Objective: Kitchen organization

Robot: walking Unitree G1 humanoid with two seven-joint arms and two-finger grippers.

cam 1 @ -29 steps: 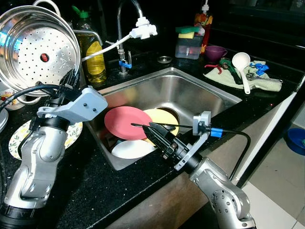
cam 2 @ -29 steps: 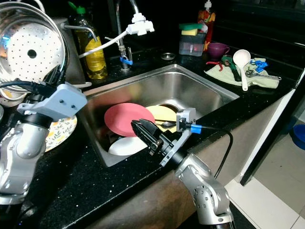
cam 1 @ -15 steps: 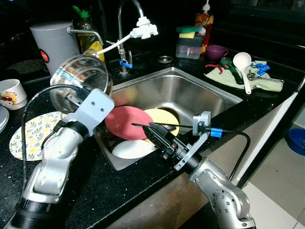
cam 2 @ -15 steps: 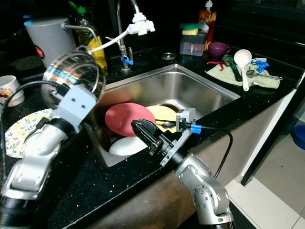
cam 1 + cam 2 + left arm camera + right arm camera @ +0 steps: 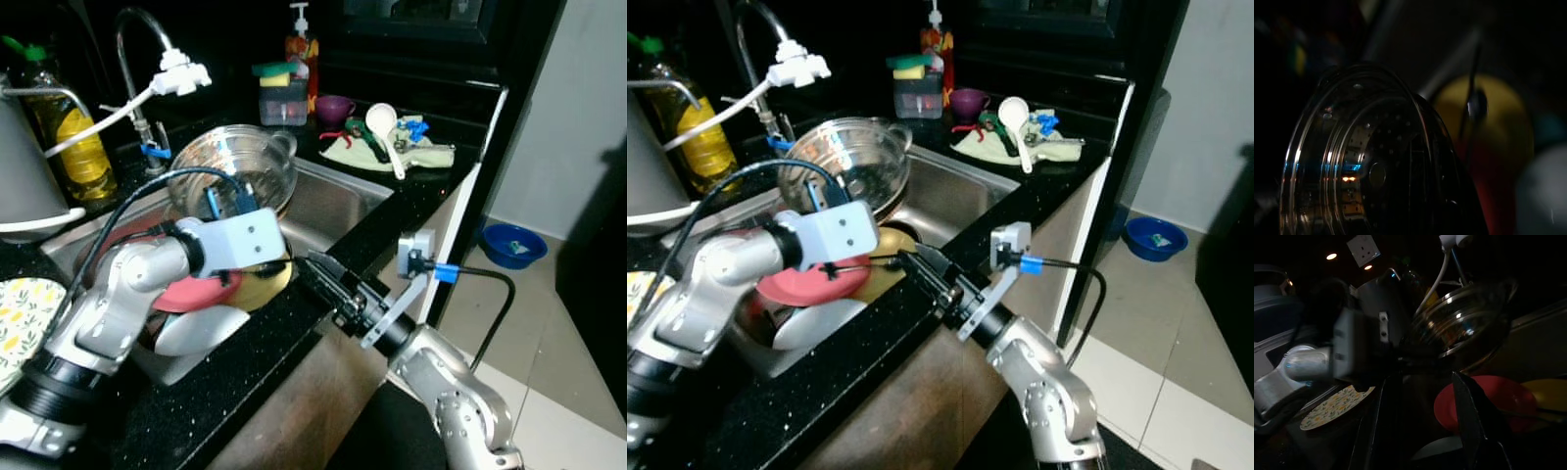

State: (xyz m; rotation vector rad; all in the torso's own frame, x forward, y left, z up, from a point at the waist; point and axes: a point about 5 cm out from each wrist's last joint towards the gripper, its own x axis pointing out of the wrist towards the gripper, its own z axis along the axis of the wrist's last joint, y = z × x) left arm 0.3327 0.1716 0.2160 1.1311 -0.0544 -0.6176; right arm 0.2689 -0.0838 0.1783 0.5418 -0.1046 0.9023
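The left gripper (image 5: 828,211) holds the shiny metal steamer bowl with holes (image 5: 844,168) (tilted) beyond its fingers; the right gripper (image 5: 921,269) is open.

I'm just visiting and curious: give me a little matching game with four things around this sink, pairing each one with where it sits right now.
Things:
1. steel colander
2. red plate
3. white ladle
4. blue bowl

Places:
a. on the green cloth on the counter
b. on the floor
c. in the sink, under the left arm
d. tilted over the sink, by the tap

Pairs: 1-d, 2-c, 3-a, 4-b
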